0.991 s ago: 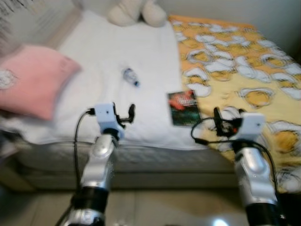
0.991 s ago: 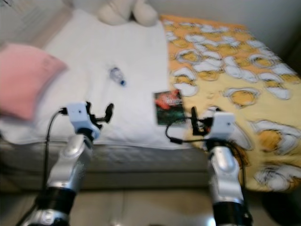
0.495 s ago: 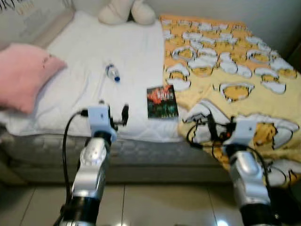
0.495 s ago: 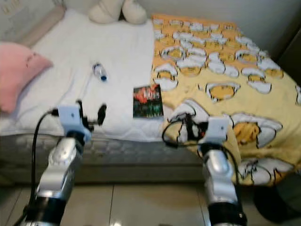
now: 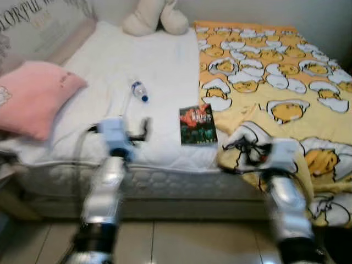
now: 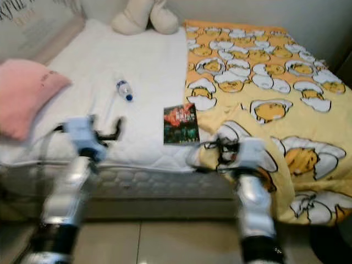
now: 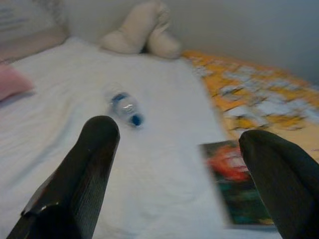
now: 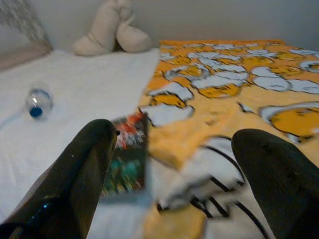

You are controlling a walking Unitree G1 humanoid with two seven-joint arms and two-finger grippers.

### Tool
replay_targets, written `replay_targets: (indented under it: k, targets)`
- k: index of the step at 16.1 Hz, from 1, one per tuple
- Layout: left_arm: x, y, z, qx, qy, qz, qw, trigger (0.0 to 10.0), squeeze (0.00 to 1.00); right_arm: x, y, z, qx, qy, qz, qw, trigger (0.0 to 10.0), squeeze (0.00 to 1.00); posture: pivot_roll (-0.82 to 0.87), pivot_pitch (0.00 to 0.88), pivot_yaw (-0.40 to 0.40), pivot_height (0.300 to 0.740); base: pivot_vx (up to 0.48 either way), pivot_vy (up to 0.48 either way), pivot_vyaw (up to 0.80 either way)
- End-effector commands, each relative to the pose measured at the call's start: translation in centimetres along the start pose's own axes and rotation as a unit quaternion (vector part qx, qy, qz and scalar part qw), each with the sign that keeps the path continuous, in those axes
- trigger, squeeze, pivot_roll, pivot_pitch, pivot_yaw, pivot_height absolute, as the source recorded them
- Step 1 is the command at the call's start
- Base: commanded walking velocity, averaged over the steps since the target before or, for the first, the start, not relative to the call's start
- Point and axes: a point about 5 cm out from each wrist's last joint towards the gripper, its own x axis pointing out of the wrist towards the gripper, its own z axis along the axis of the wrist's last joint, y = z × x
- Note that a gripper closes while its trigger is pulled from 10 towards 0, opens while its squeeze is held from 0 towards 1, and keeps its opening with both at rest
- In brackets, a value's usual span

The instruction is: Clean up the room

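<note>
— Where are the hands?
— Left hand hangs over the bed's near edge, fingers spread, empty. Right hand the same, over the folded yellow blanket.
— And the clutter?
— A bottle lies on the white sheet, a book flat beside the blanket's edge. Pink pillow at left, plush toy at the far end.

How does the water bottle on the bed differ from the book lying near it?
The water bottle is small, clear and rounded with a blue cap; the book is flat, rectangular and larger, with a dark red and green cover. The water bottle lies farther up the white sheet; the book sits near the bed's edge, beside the yellow blanket. Both lie flat, untouched.
</note>
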Motion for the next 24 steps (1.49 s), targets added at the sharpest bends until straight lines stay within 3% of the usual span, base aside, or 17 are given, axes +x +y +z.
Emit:
replay_targets:
  k: [1, 4, 10, 14, 16, 19, 20, 21, 24]
  targets:
    - [0.4, -1.3, 0.0, -0.009, 0.003, -0.015, 1.000, 10.0, 0.00, -0.3, -1.4, 0.5, -0.008, -0.010, -0.022, 1.000, 10.0, 0.00, -0.07, 0.000, -0.012, 0.740, 0.480, 0.000, 0.00]
    - [0.8, -2.0, 0.4, 0.000, -0.004, -0.029, 1.000, 10.0, 0.00, -0.6, -1.5, 0.3, -0.009, -0.008, -0.022, 1.000, 10.0, 0.00, -0.08, 0.000, -0.007, 0.740, 0.480, 0.000, 0.00]
    - [1.4, -1.8, 0.8, 0.008, -0.008, -0.029, 1.000, 10.0, 0.00, -1.0, -1.1, 0.0, -0.008, -0.004, -0.019, 1.000, 10.0, 0.00, -0.10, 0.000, 0.007, 0.740, 0.480, 0.000, 0.00]
    - [1.8, -1.5, 0.7, -0.010, -0.001, -0.012, 1.000, 10.0, 0.00, -1.7, -0.8, -0.2, -0.014, -0.001, -0.008, 1.000, 10.0, 0.00, -0.12, 0.000, 0.012, 0.740, 0.467, 0.000, 0.00]
    - [2.0, -1.3, 0.3, 0.007, 0.007, 0.006, 1.000, 10.0, 0.00, -2.0, -0.9, -0.3, -0.018, 0.003, -0.003, 1.000, 10.0, 0.00, -0.13, 0.000, 0.011, 0.740, 0.459, 0.000, 0.00]
    - [3.8, -1.4, 1.2, 0.032, 0.008, 0.003, 0.999, 10.0, 0.00, -2.4, -1.2, -0.1, -0.020, 0.002, -0.005, 1.000, 10.0, 0.00, -0.15, 0.000, 0.014, 0.740, 0.000, 0.000, 0.00]
    - [5.5, -0.7, 2.2, 0.037, 0.017, 0.022, 0.999, 10.0, 0.00, -2.9, -0.7, 0.1, -0.031, 0.000, 0.005, 1.000, 10.0, 0.00, -0.18, 0.000, 0.022, 0.740, 0.000, 0.000, 0.00]
    - [5.9, -0.4, 2.5, 0.036, 0.017, 0.027, 0.999, 10.0, 0.00, -3.2, -0.6, 0.2, -0.034, -0.002, 0.010, 0.999, 10.0, 0.00, -0.19, 0.000, 0.026, 0.740, 0.000, 0.000, 0.00]
    - [7.4, 2.6, 3.6, 0.067, 0.054, 0.116, 0.990, 10.0, 0.00, -6.0, 0.2, 0.5, -0.034, 0.000, 0.033, 0.999, 10.0, 0.00, -0.25, 0.019, 0.030, 0.740, 0.000, 0.000, 0.00]
